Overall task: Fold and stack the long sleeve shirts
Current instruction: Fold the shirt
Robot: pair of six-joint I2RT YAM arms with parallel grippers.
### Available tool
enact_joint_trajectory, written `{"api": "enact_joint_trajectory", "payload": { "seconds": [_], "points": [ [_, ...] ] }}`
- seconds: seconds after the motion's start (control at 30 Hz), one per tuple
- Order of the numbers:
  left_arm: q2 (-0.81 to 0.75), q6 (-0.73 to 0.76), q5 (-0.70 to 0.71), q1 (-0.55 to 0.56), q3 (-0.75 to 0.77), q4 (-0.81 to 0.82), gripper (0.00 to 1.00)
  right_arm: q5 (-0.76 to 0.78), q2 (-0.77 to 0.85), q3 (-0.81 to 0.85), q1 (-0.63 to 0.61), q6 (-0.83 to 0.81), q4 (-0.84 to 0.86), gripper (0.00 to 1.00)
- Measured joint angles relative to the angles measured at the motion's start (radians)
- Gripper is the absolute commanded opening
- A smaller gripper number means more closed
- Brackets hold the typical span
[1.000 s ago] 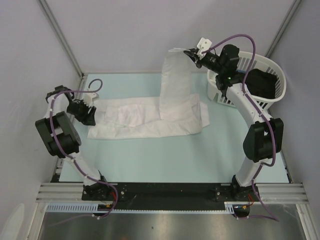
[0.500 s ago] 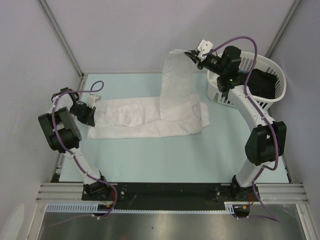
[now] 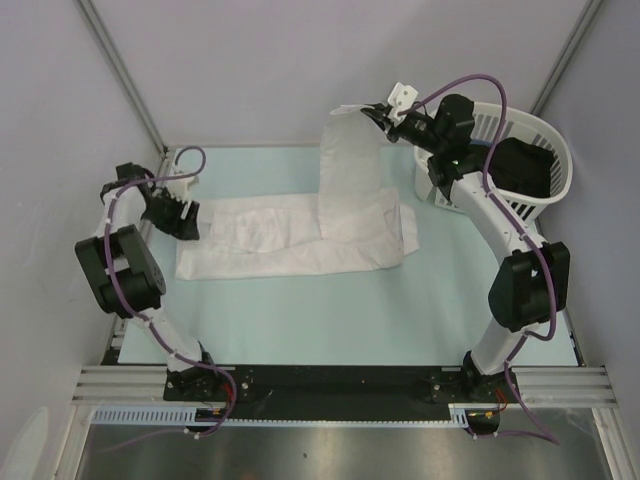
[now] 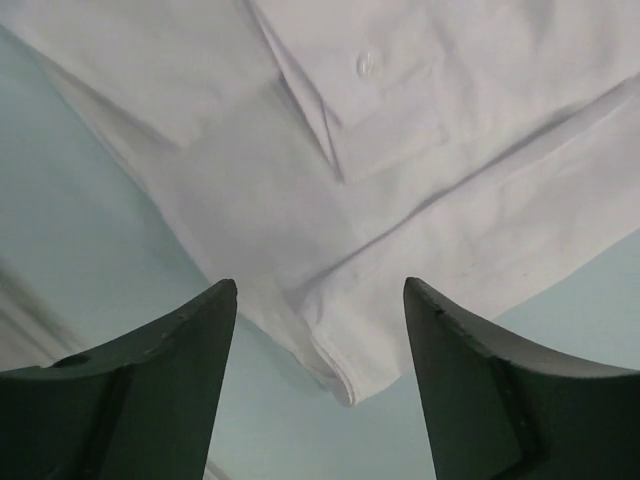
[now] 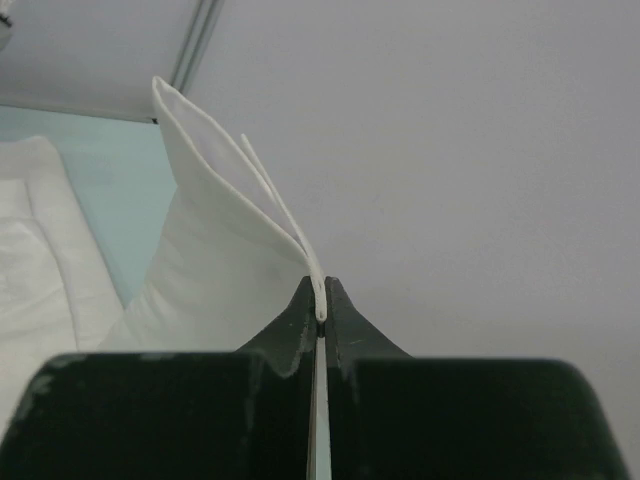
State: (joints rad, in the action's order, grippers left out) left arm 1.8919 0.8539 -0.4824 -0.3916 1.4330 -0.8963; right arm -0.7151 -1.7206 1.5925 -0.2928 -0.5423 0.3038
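A white long sleeve shirt [image 3: 290, 240] lies spread across the pale green table. My right gripper [image 3: 374, 110] is shut on the edge of one part of it [image 5: 225, 255] and holds that part lifted high, hanging down to the rest of the shirt [image 3: 348, 170]. My left gripper [image 3: 190, 215] is open at the shirt's left end, hovering over it. In the left wrist view the shirt's folded corner [image 4: 340, 375] and a button [image 4: 367, 64] lie between and beyond my open fingers [image 4: 175, 340].
A white slatted basket [image 3: 545, 150] with a dark item inside stands at the back right, beside my right arm. Grey walls close off the back and sides. Bare table lies in front of the shirt [image 3: 330, 320].
My right gripper has held the lifted cloth almost still. My left gripper has stayed near the shirt's left edge.
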Motion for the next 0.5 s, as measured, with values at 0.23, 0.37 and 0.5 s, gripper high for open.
{"api": "enact_joint_trajectory", "payload": {
  "seconds": [0.23, 0.37, 0.5],
  "points": [
    [-0.190, -0.134, -0.073, 0.209, 0.251, 0.142, 1.00, 0.021, -0.019, 0.000, -0.082, 0.038, -0.003, 0.00],
    [-0.195, -0.335, -0.189, 0.300, 0.431, 0.245, 0.99, 0.074, -0.042, 0.000, -0.145, 0.060, -0.024, 0.00],
    [-0.177, -0.401, -0.301, 0.315, 0.553, 0.274, 0.99, 0.109, -0.068, 0.002, -0.190, 0.090, -0.043, 0.00]
  ]
}}
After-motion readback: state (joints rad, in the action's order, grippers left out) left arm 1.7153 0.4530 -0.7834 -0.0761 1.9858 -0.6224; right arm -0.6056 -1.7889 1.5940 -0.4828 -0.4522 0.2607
